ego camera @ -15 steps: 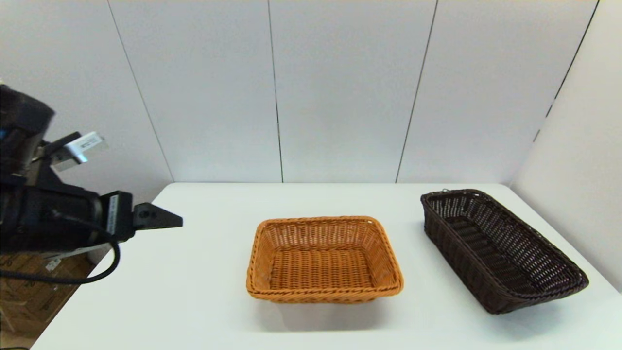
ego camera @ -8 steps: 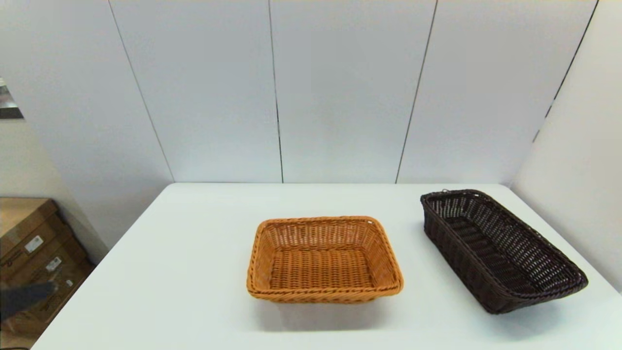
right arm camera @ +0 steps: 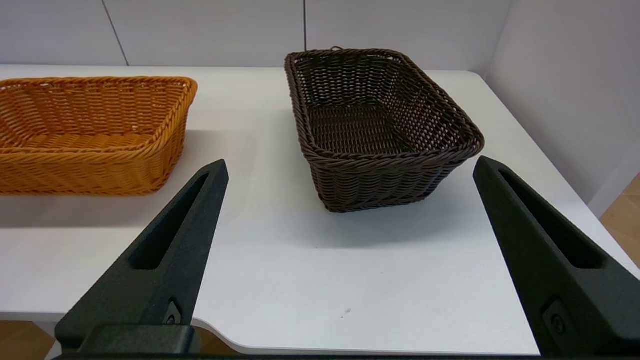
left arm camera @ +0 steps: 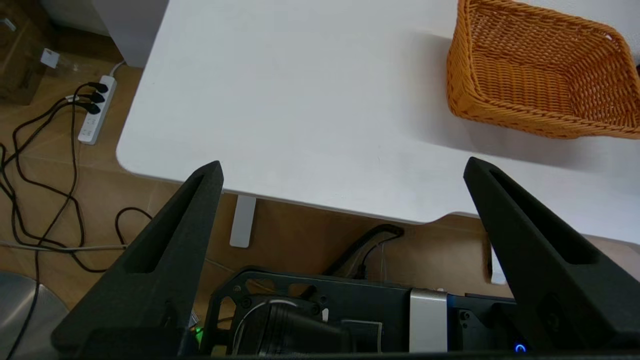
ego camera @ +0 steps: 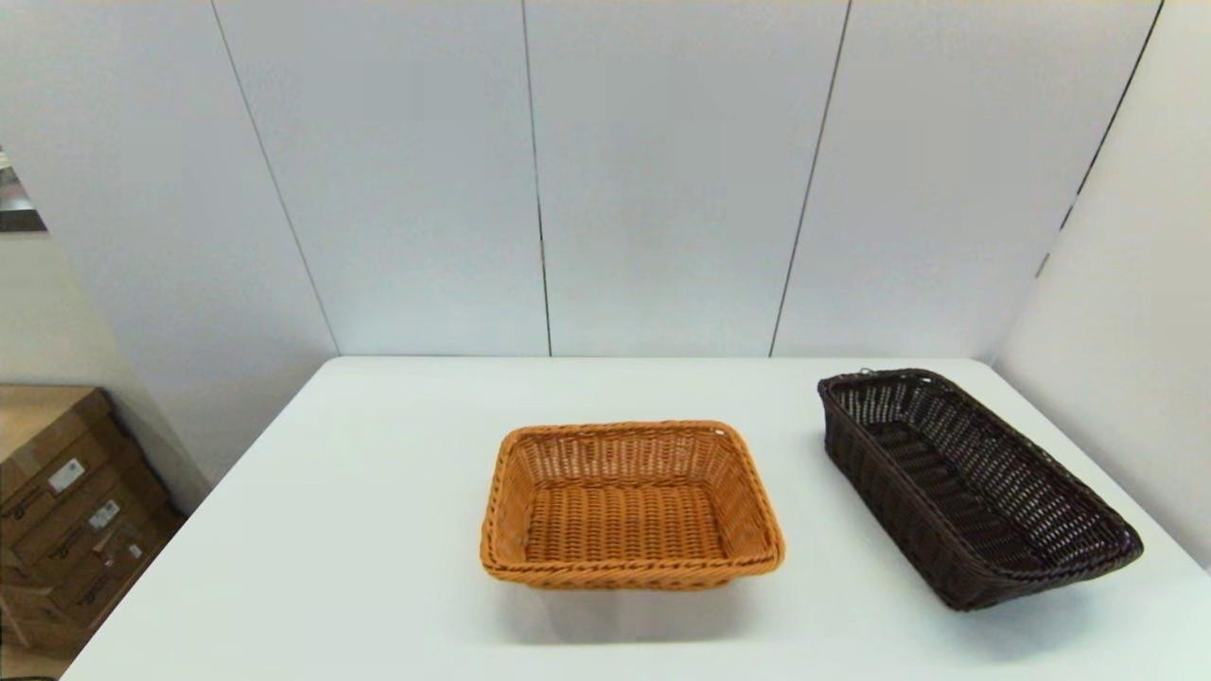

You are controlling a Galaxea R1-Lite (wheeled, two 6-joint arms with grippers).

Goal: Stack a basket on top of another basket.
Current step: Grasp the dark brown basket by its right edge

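The dark brown basket (ego camera: 974, 487) (right arm camera: 377, 125) stands empty on the right of the white table (ego camera: 331, 530), lying at a slant. The orange-tan basket (ego camera: 629, 503) (left arm camera: 540, 82) (right arm camera: 92, 132) rests empty at the table's middle. Neither arm shows in the head view. My right gripper (right arm camera: 350, 167) is open, held before the table's near edge, facing the dark basket from a short way off. My left gripper (left arm camera: 342, 170) is open too, raised beyond the table's near left edge, with the orange-tan basket farther off.
Grey wall panels close in the back and the right side of the table. Cardboard boxes (ego camera: 66, 511) stand on the floor to the left. A power strip (left arm camera: 95, 115) with cables lies on the floor beside the table. The robot's base (left arm camera: 350, 320) sits under the left gripper.
The left arm, raised at the left of the head view a second ago, has moved out of that view. Both baskets have stayed where they were.
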